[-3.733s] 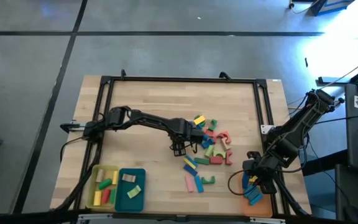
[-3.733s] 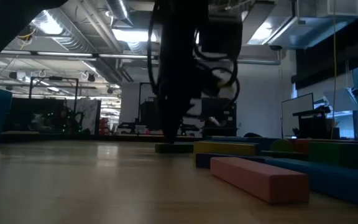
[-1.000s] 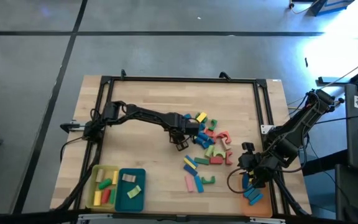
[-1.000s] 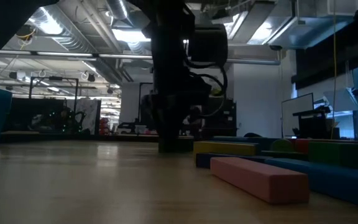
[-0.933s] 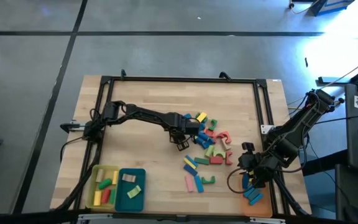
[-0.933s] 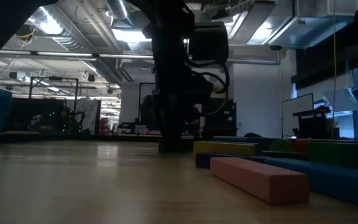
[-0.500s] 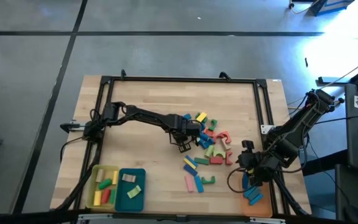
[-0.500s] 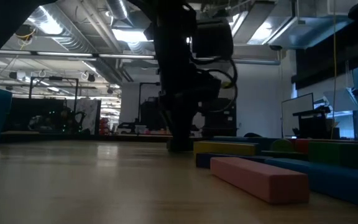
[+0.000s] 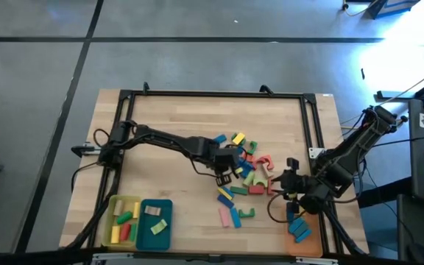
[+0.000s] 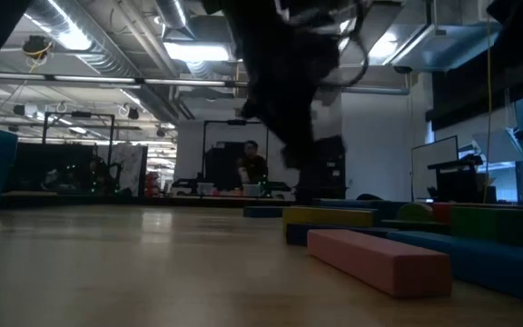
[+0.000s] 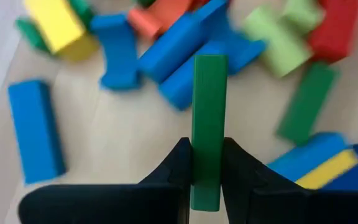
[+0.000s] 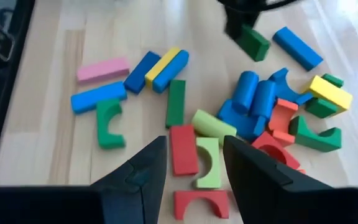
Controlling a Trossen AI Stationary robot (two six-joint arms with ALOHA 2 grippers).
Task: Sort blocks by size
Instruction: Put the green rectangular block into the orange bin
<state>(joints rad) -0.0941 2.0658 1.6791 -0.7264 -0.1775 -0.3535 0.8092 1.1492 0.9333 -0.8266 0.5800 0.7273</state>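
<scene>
Two arms over one wooden bench (image 9: pixel 168 110), and the main pile of blocks (image 9: pixel 245 169) sits right of centre, with a few stragglers nearer the front edge. At the front left corner there's a yellow tray (image 9: pixel 112 228) and a teal tray (image 9: pixel 155 234), both already holding a few pieces, and an orange tray (image 9: pixel 304 246) at the front right with some blue ones in it. The left claw (image 9: pixel 224 175) is at the pile's left edge and is clenched on a green bar (image 11: pixel 208 124), pinching it across the narrow faces near one end so most of the bar sticks out ahead of the fingers. My read is this is the carry step, so I'd lift straight up first to clear the blue blocks right beside it, then swing over to whichever tray matches its size, keeping it level since that end-on pinch could let it pivot. Lower it right into the tray before letting go instead of dropping it. The right claw (image 12: pixel 191 163) hangs near the pile's right side, just above the orange tray, jaws apart and holding nothing, so it shouldn't be in the way.
</scene>
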